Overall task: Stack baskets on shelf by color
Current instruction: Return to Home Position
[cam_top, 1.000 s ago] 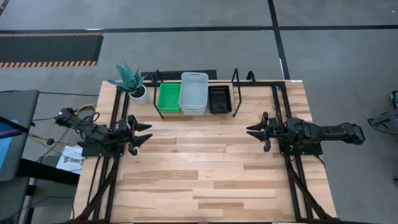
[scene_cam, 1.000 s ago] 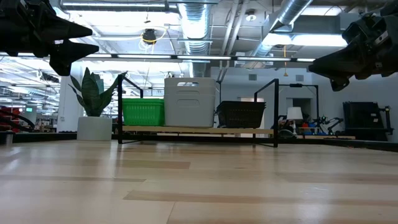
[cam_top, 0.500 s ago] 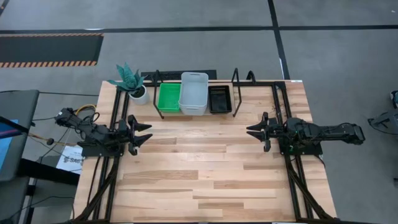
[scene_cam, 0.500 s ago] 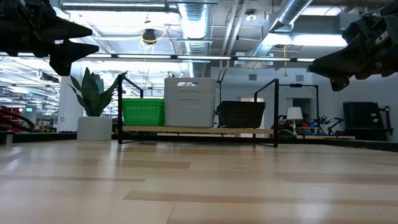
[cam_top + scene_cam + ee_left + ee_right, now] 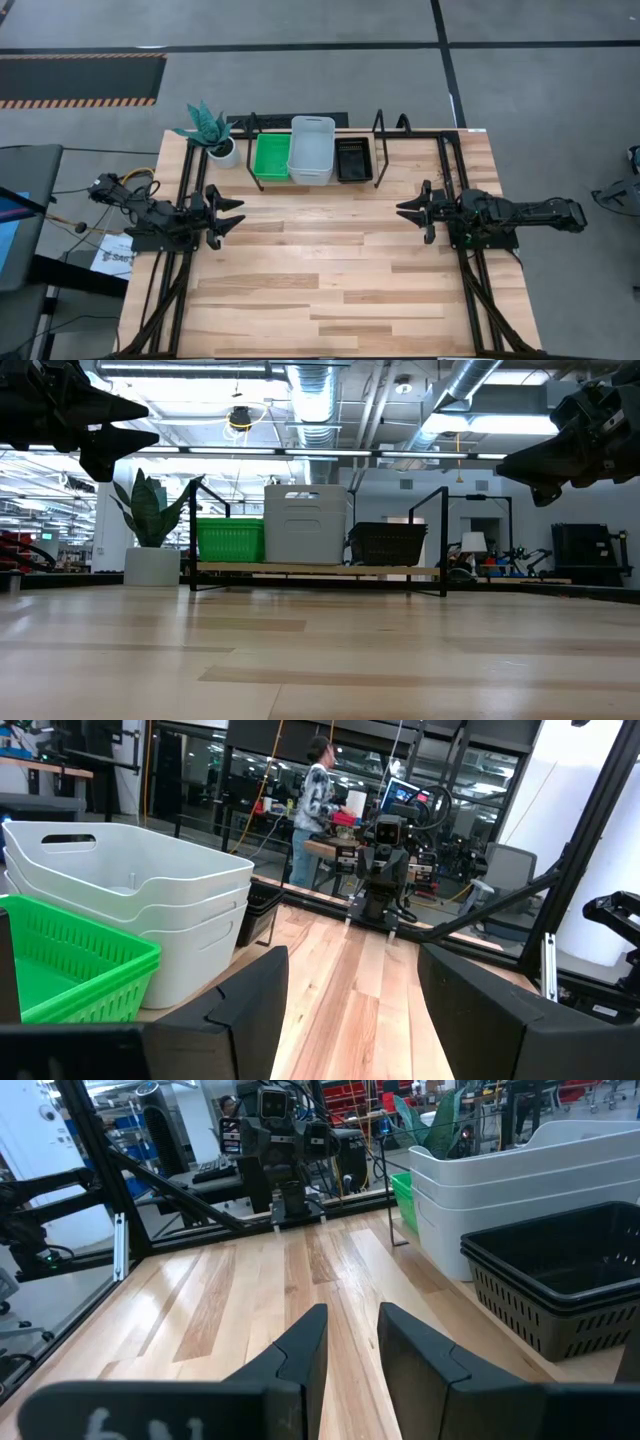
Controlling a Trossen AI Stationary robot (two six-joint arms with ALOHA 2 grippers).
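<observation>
Plainly, the left pincer (image 5: 238, 212) hangs above the counter (image 5: 320, 270) on the left arm's side, its two fingers spread partway with nothing between them. In the left wrist view the bare wood runs through the gap. The right pincer (image 5: 405, 212) hangs opposite, on the right arm's side, facing the left one across the middle of the counter. Its fingers stand a little apart, a narrower gap than the left's, and hold nothing. In the low view both pincers sit high above the wood, well clear of everything on it.

Beyond them, at the far edge of the counter, stands the shelf (image 5: 310, 569), a light board on a black wire frame with an upright loop at each end. The baskets sit on it in three nested piles, one colour to a pile. The green baskets (image 5: 271, 158) are toward the left arm's side, the white baskets (image 5: 311, 150) are in the middle and rise highest, and the black baskets (image 5: 354, 160) are toward the right arm's side. The piles stand close side by side between the end loops.

Just outside the shelf's left end, a spiky green plant (image 5: 207, 125) in a white pot rests on the counter corner. Past the counter, the left wrist view shows a person (image 5: 315, 805) standing in the room.
</observation>
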